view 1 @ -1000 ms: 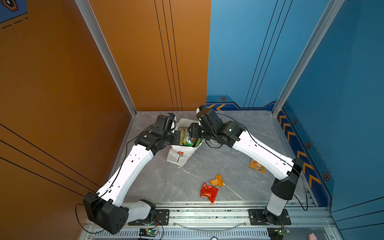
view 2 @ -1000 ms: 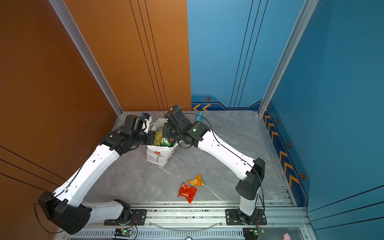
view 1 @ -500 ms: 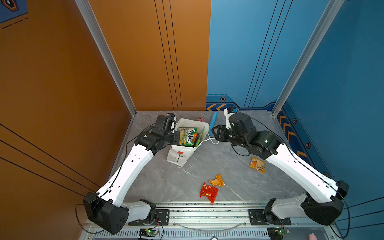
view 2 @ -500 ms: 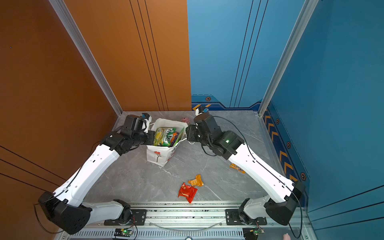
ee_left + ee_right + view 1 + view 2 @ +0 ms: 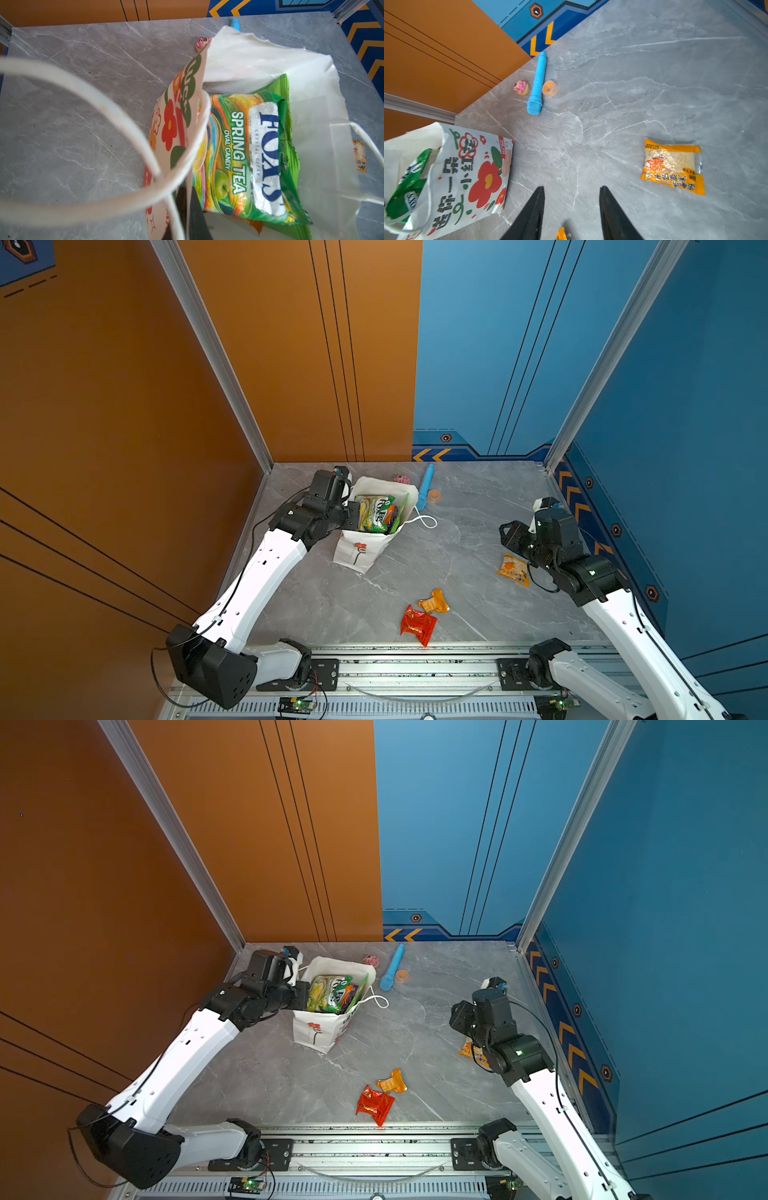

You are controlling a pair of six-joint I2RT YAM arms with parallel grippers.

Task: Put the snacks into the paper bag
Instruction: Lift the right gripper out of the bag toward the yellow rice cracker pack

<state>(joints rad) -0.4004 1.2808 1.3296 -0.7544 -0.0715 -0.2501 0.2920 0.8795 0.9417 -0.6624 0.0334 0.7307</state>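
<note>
Upright paper bag (image 5: 353,551), FOX'S packet (image 5: 376,514) inside; red packet (image 5: 417,624), orange wrapper (image 5: 434,602), biscuit pack (image 5: 514,569) outside.

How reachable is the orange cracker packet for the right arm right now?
Probably yes: orange cracker packet lies flat on bare table well below the open, empty right gripper; nothing between them.

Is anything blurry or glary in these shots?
Left wrist view: the cord handle of the paper bag is blurred, too close to the lens; the FOX'S packet shows glare on its silver panel. Right wrist view: sharp, the orange packet has readable print. Both top views: evenly lit, crisp.
</note>
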